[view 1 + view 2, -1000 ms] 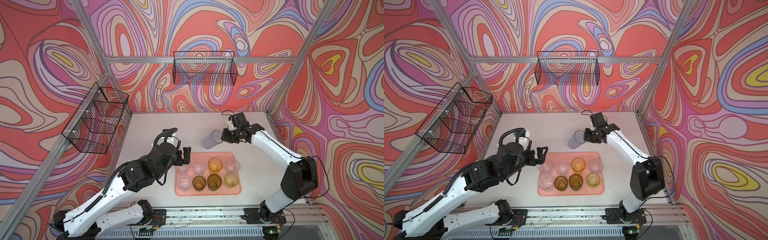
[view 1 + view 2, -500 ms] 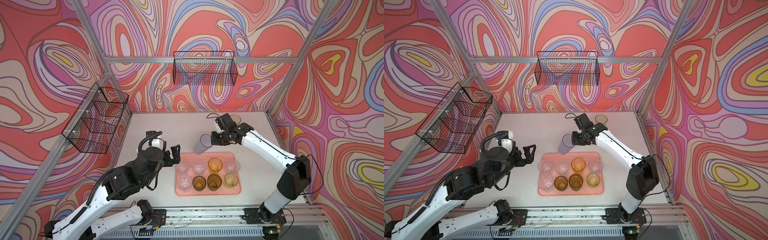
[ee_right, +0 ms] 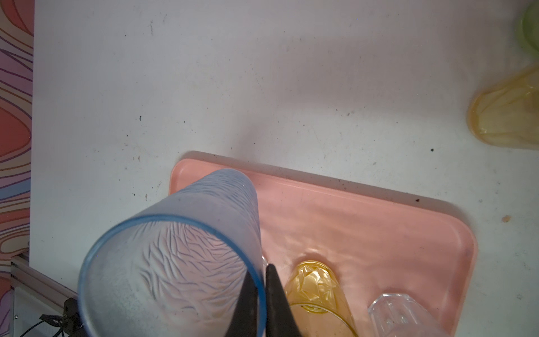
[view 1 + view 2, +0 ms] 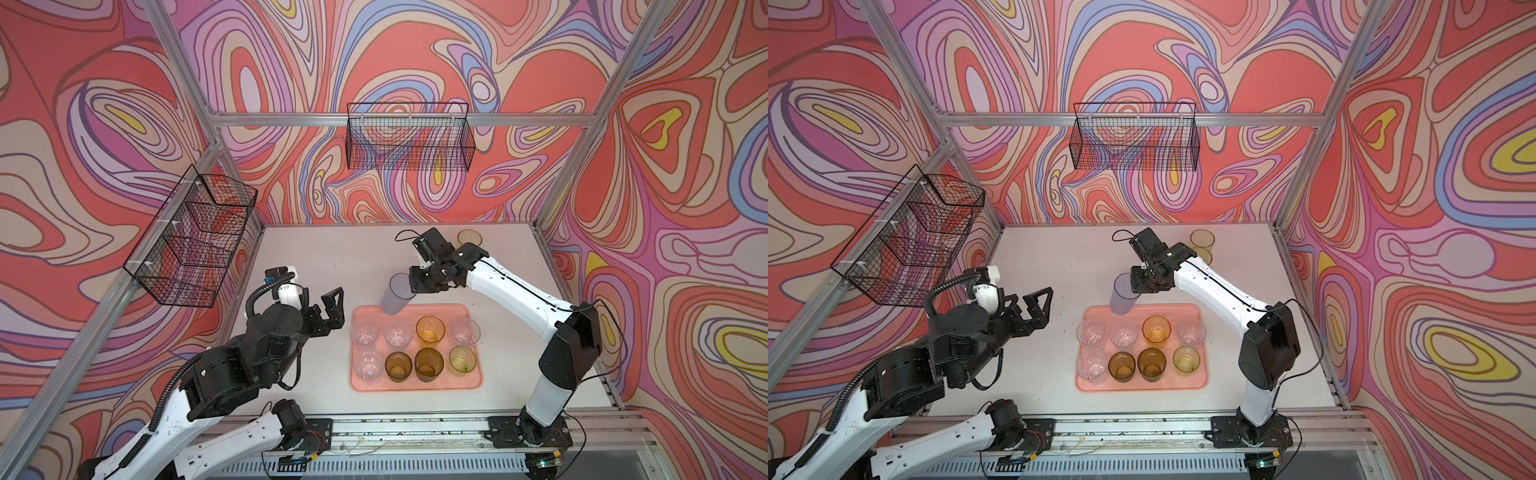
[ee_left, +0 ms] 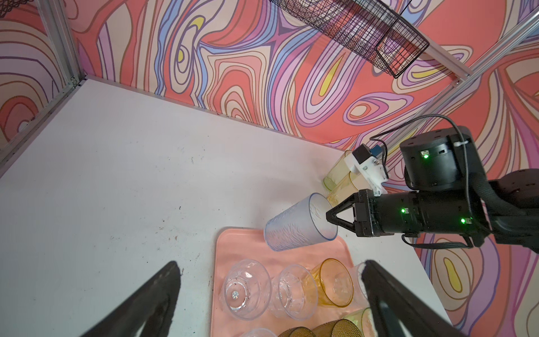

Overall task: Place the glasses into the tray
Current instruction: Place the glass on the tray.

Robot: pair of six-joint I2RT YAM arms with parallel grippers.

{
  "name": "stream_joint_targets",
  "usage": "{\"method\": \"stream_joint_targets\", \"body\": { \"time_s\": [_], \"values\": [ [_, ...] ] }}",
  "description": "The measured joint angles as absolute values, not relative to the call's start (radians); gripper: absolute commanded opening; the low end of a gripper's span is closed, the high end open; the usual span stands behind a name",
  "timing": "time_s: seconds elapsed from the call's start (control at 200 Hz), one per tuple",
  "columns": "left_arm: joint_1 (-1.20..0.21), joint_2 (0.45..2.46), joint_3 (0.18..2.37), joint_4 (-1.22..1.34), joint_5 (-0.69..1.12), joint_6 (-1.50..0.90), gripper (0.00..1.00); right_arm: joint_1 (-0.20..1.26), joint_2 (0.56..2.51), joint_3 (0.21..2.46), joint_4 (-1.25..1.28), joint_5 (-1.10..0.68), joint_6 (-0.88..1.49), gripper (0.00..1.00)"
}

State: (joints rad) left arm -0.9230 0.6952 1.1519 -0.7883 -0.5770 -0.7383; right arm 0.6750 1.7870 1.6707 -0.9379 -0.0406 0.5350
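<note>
The salmon-pink tray (image 4: 415, 385) (image 4: 1142, 385) lies front centre and holds several glasses: clear (image 4: 365, 332), amber (image 4: 430, 329), olive-brown (image 4: 428, 363) and yellow-green (image 4: 462, 360). My right gripper (image 4: 411, 287) (image 3: 261, 280) is shut on the rim of the tall blue-grey glass (image 4: 395, 297) (image 5: 294, 230) (image 3: 180, 256), one finger inside and one outside. That glass hangs tilted with its base over the tray's far-left corner. Left of the tray my left gripper (image 4: 330, 313) (image 5: 269, 265) stands open and holds nothing. An amber glass (image 4: 469, 237) and a yellow-green glass (image 5: 335, 175) stand on the table at the back right.
Black wire baskets hang on the left wall (image 4: 191, 241) and the back wall (image 4: 409, 137). Aluminium posts frame the table's corners. The arms' base rail (image 4: 415, 428) runs along the front edge. Patterned walls close in three sides.
My right arm has carried the blue-grey glass leftward and nearer, up to the tray's far edge. My left arm has drawn back to the left, away from the tray, still open.
</note>
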Motion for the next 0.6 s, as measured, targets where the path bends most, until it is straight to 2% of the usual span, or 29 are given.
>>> {"method": "stream_joint_targets", "body": {
  "time_s": [0.601],
  "values": [
    [-0.923,0.673,1.134,-0.781,-0.59,-0.763,1.0,0.759,1.909,1.787,-0.978,-0.021,0.534,0.0]
  ]
}}
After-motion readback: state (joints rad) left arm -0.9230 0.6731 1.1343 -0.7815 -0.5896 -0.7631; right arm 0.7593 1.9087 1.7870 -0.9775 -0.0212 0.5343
